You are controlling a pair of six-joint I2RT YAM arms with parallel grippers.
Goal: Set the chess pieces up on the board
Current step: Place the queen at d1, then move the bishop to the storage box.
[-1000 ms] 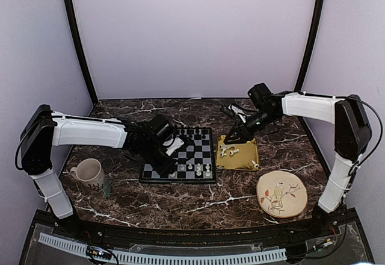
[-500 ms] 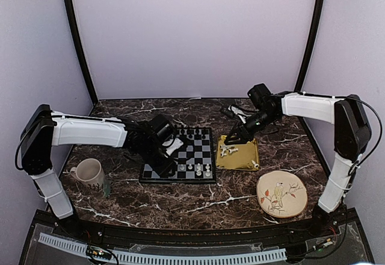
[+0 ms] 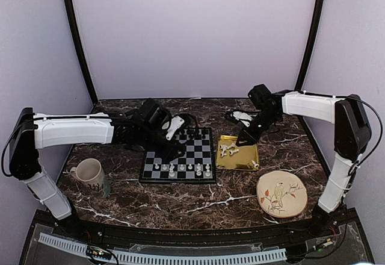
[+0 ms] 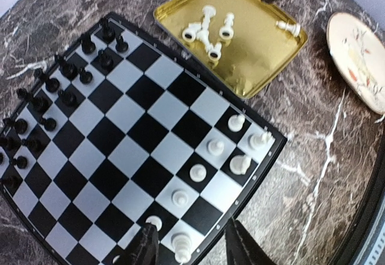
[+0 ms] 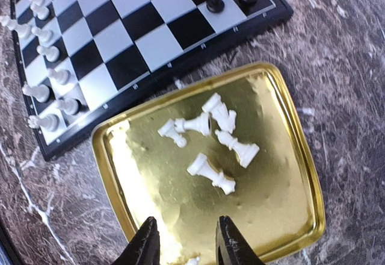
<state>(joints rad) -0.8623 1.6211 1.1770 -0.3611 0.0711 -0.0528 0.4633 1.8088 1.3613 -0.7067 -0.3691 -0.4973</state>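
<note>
Claws both gape empty: your left gripper (image 4: 191, 242) hangs over the white-side edge of the board (image 4: 150, 126), your right gripper (image 5: 187, 241) over the gold tray (image 5: 274, 217). White chess pieces (image 4: 215, 147) stand along 2 board rows; others lie toppled in the tray.

Top camera looks down from high behind; both wrist cameras sit close, probably steeply tilted, sharing the board (image 4: 138, 132) and gold tray (image 5: 271, 193).

board (image 4: 138, 132) rocking black and silver-grey checks, chess pieces (image 5: 209, 173) looking creamy white, tray (image 5: 271, 205) shining gold, table (image 5: 349, 66) showing dark brown marble, white veins
</note>
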